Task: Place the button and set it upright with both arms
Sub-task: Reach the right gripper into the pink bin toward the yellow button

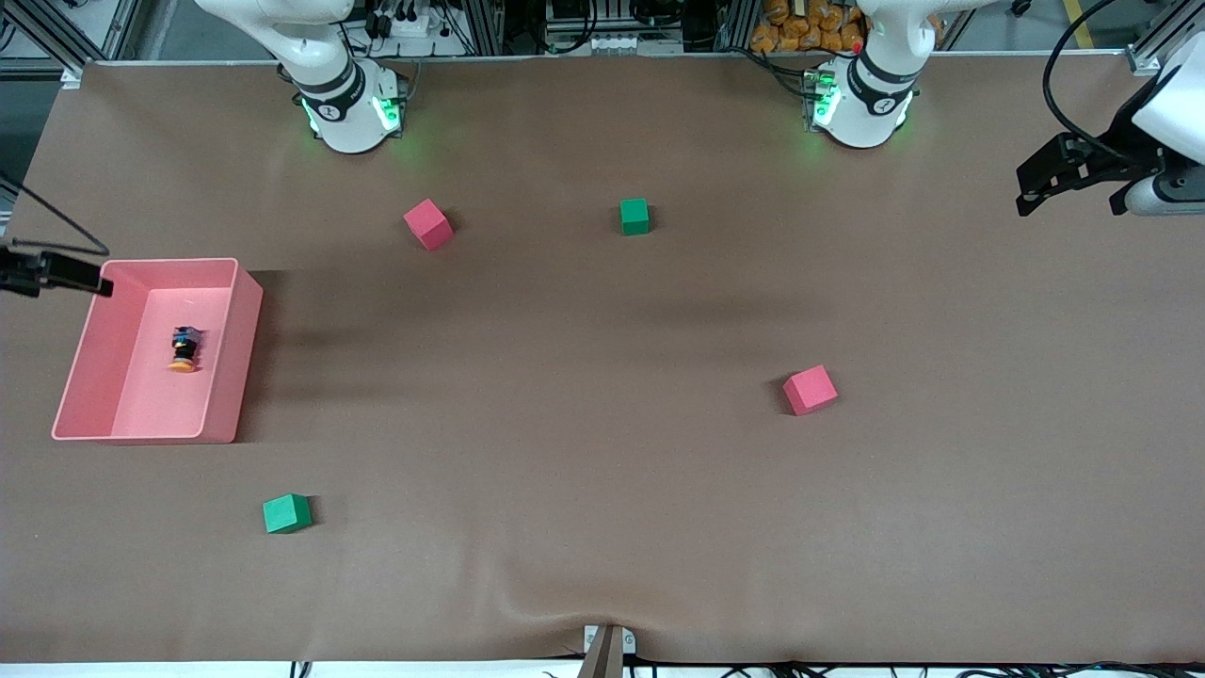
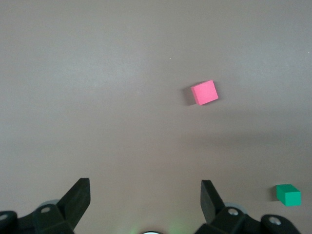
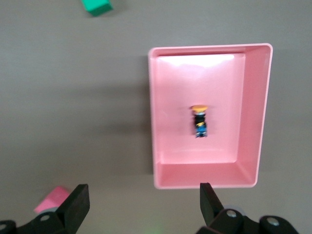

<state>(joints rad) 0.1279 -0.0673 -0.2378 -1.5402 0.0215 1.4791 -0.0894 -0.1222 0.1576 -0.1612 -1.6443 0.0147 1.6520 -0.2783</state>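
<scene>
Button: the button (image 1: pixel 184 349) lies on its side on the floor of a pink bin (image 1: pixel 247 320), its round orange cap pointing toward the front camera and its bluish end toward the robots' bases. In the right wrist view the button (image 3: pixel 199 120) sits near the middle of the bin (image 3: pixel 152 122), touching no wall.

Pink bin: an open rectangular tray at the right arm's end of the table, holding only the button.

Right gripper: the right gripper (image 1: pixel 56 273) hangs over the table's edge just beside the bin's corner that is closest to the bases. In the right wrist view the gripper (image 3: pixel 145 201) has its two black fingers (image 3: pixel 78 200) spread wide with nothing between them.

Left gripper: the left gripper (image 1: pixel 1059 174) is up in the air over the left arm's end of the table, well apart from the bin. In the left wrist view the gripper (image 2: pixel 146 197) has its fingers (image 2: pixel 80 195) spread wide and empty over bare table.

Cubes: one red foam cube (image 1: pixel 428 224) and one green foam cube (image 1: pixel 634 217) lie near the bases. A second red cube (image 1: pixel 810 390) sits toward the left arm's end. A second green cube (image 1: pixel 286 513) lies nearer the front camera than the bin.

Table: a brown cloth (image 1: pixel 602 471) covers it.
</scene>
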